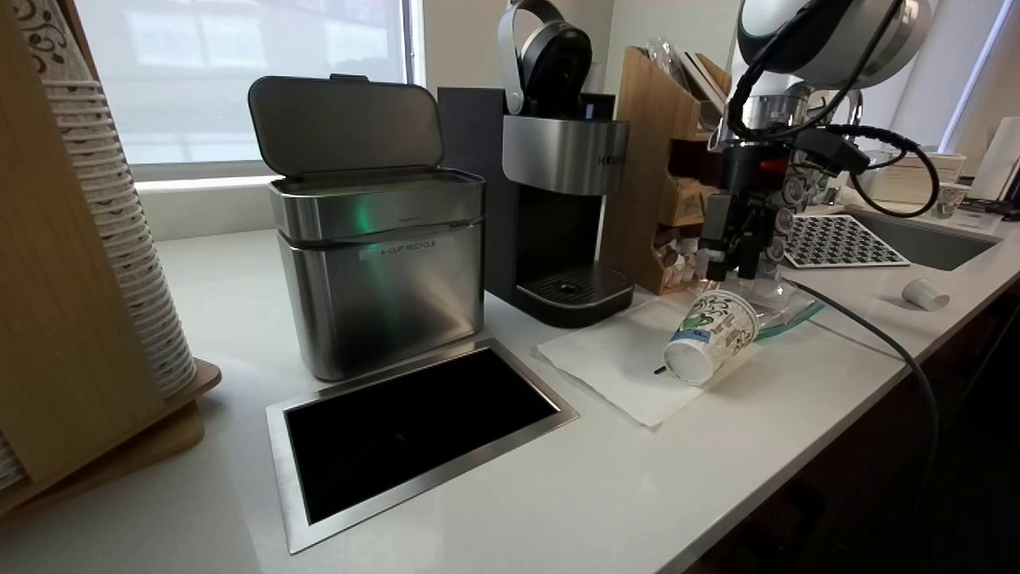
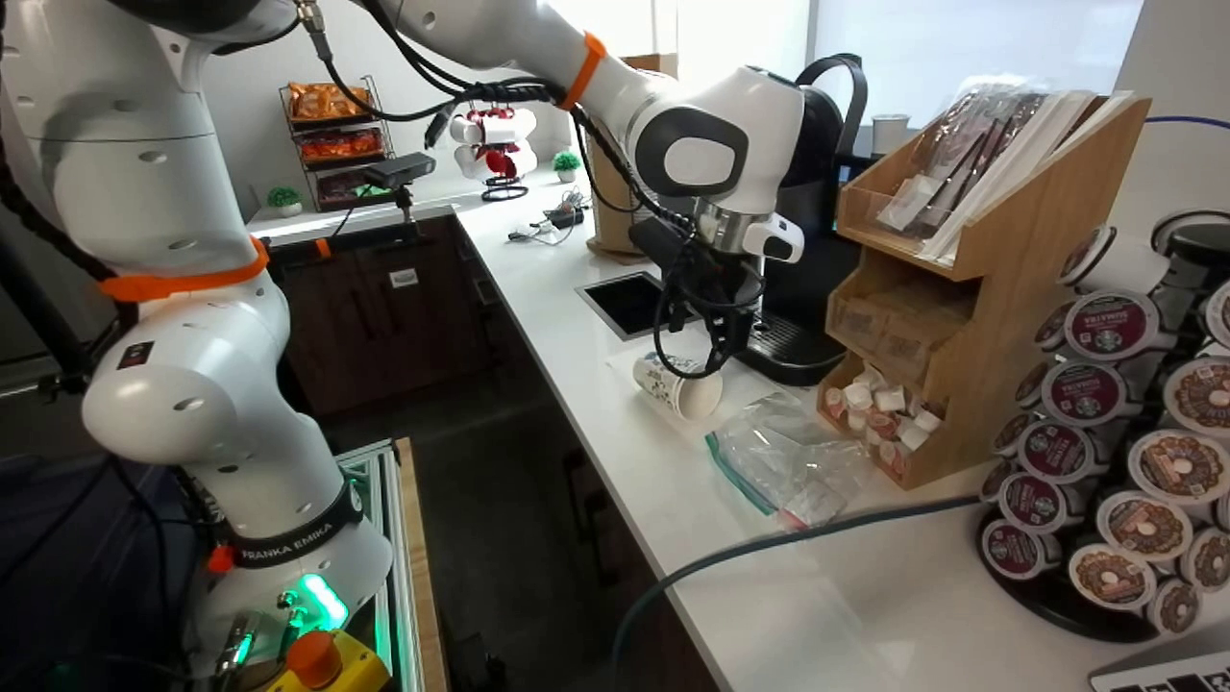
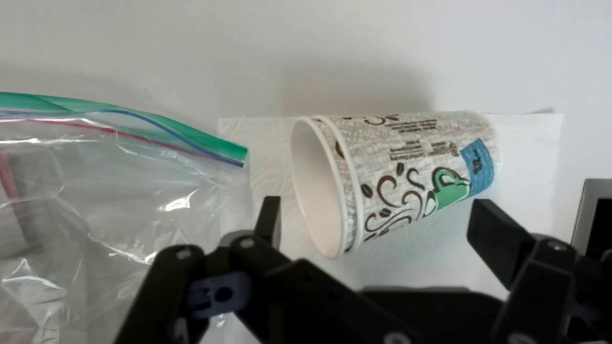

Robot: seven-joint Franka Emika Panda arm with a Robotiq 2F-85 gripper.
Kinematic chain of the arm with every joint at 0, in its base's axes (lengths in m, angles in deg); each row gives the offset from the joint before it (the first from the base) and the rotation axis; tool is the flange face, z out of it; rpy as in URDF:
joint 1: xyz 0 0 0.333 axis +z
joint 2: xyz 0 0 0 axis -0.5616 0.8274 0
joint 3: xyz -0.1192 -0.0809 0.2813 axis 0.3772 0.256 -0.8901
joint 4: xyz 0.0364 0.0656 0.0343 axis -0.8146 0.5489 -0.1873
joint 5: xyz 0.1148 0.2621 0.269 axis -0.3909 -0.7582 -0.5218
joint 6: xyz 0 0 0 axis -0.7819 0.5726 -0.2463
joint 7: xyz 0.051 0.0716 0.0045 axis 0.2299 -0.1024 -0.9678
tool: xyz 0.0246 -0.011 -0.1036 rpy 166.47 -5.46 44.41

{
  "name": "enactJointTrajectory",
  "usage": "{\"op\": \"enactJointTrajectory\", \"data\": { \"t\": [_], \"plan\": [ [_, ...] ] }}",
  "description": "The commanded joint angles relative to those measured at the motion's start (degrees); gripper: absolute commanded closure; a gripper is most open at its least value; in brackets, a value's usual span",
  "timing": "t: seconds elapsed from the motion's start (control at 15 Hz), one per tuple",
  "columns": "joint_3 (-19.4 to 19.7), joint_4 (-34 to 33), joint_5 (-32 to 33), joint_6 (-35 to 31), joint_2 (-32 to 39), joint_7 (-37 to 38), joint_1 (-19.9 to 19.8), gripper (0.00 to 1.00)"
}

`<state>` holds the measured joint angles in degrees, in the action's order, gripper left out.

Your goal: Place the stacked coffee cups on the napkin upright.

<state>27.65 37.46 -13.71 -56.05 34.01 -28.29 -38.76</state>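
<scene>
Paper cups [image 3: 406, 177], glossy plastic bag [image 3: 114, 200]

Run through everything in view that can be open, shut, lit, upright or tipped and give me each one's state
Stacked coffee cups, nested, lying on their side
Napkin, spread out
Fingers, open, not gripping anything
Recycling bin, lid open
Coffee machine, handle raised
Plastic bag, lying down; can't tell whether sealed
Base light, glowing green
Small white cup, on its side

The bent arm [image 2: 533, 43] points parted fingers [image 3: 497, 236] downward
</scene>
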Motion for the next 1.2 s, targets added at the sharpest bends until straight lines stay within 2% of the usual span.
{"op": "enactJointTrajectory", "data": {
  "t": [0.0,0.2,0.27,0.33,0.4,0.53,0.87,1.0,1.13],
  "plan": [
    [-0.4,-0.8,0.5,-0.1,2.0,-4.9,-0.6,0.00],
    [-0.8,-1.3,-0.5,-1.5,3.3,-7.5,-0.7,0.01],
    [-0.9,-1.4,-0.8,-1.9,3.5,-8.3,-0.7,0.07],
    [-1.1,-1.5,-1.3,-2.4,3.7,-9.0,-0.8,0.26],
    [-1.2,-1.6,-1.8,-2.6,3.9,-9.6,-0.9,0.31],
    [-1.5,-2.1,-3.2,-2.5,4.6,-10.7,-1.1,0.49],
    [-2.0,-3.4,-7.7,-1.8,5.9,-13.4,-2.1,0.87],
    [-2.1,-3.7,-9.0,-1.7,5.9,-13.9,-2.5,0.98],
    [-2.0,-3.6,-9.6,-1.7,5.1,-14.0,-2.8,1.00]
  ]
}}
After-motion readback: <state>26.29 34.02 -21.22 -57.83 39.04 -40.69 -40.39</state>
